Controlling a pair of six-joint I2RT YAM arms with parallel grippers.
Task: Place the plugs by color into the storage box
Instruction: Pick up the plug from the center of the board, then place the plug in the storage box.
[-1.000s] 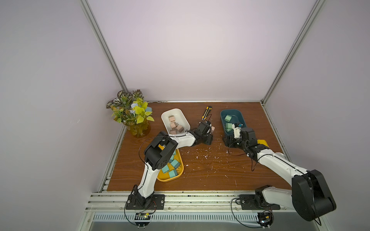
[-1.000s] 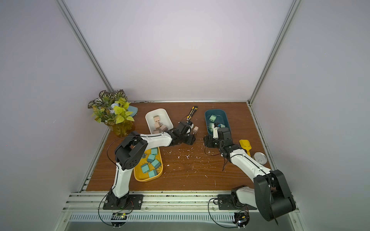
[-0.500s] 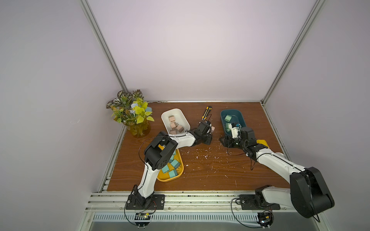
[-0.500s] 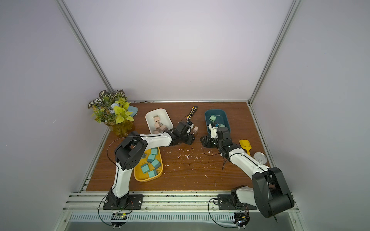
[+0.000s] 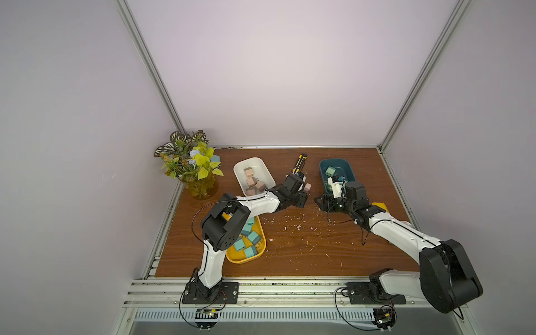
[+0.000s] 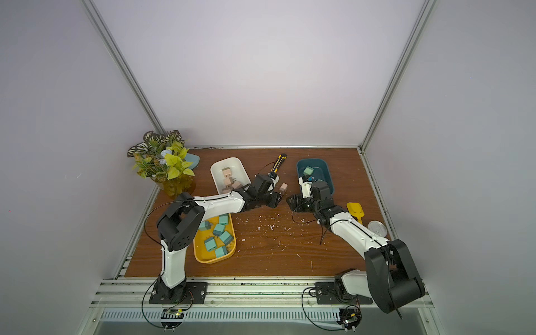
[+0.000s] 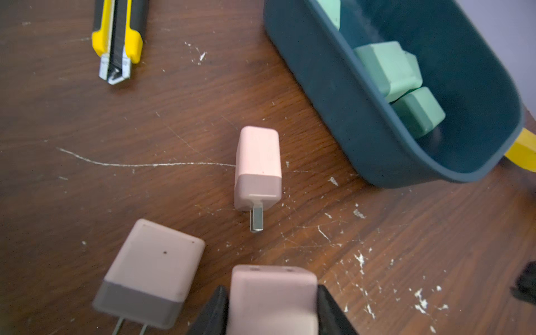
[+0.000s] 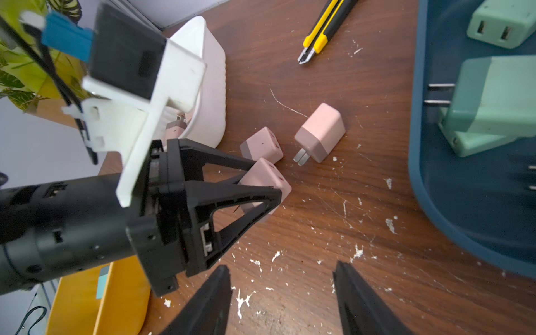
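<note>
Clamping a pink plug between its black fingers, the left tool sits low over the table. Both wrist views show this grip, whereas in both top views the arm's own wrist hides it. The right tool faces it with jaws apart and nothing between them, a state legible only in the right wrist view. Two more pink plugs lie loose on the table past the held one. The near loose plug is just beside the left tool. The far loose plug is between the knife and the dark blue tray, which holds green plugs. Both top views show only one of this loose pair. They add part of the contents of the white tray, which holds further beige-pink plugs. They also show the yellow tray near the left arm's base, with teal plugs.
</note>
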